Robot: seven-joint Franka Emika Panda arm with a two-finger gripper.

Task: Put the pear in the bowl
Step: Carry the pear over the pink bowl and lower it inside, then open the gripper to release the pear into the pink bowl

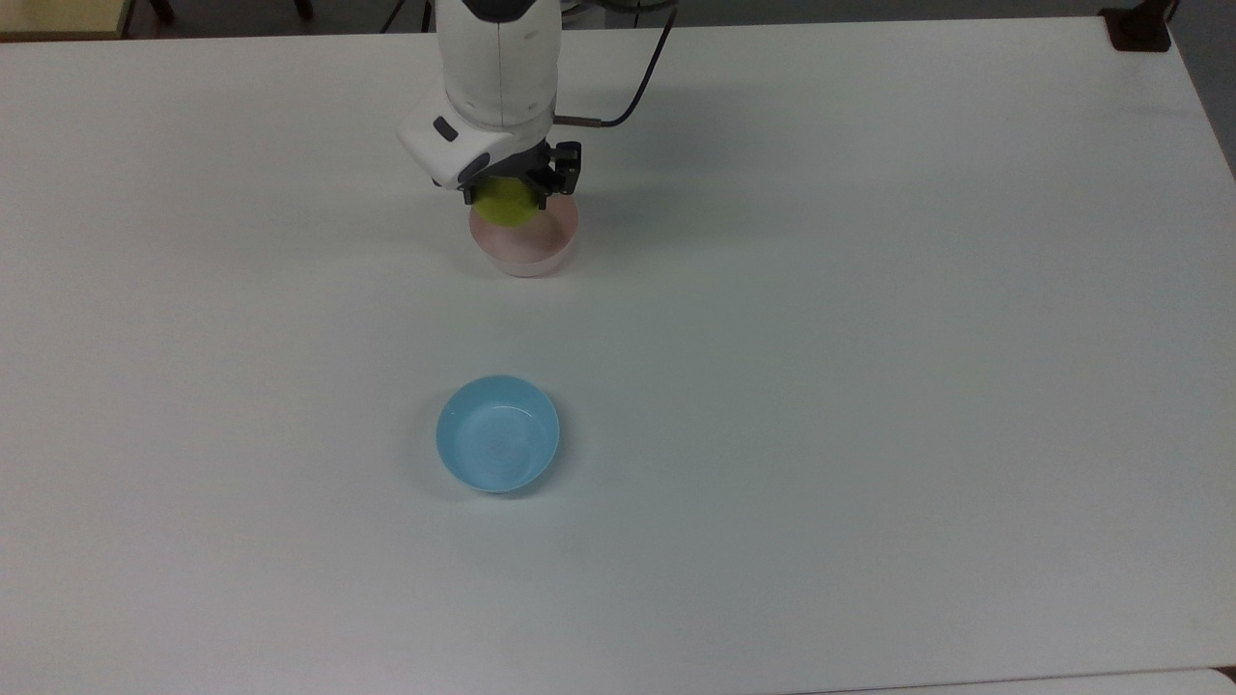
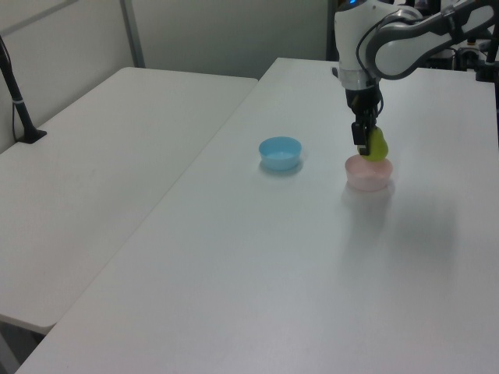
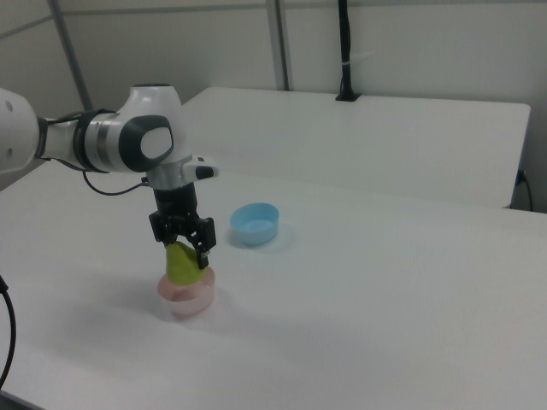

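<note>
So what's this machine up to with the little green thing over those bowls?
A white robot arm is carrying a yellow-green pear in its fingers. Right now it holds the pear just above the pink bowl, near the rim on the top view's left, not yet let go. A light blue bowl sits apart on the white table, untouched. It looks about ready to lower or drop the pear into the pink bowl.

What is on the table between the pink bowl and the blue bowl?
Nothing. In the top view the stretch of white table between the pink bowl and the blue bowl is bare. The left view shows the same gap.
</note>
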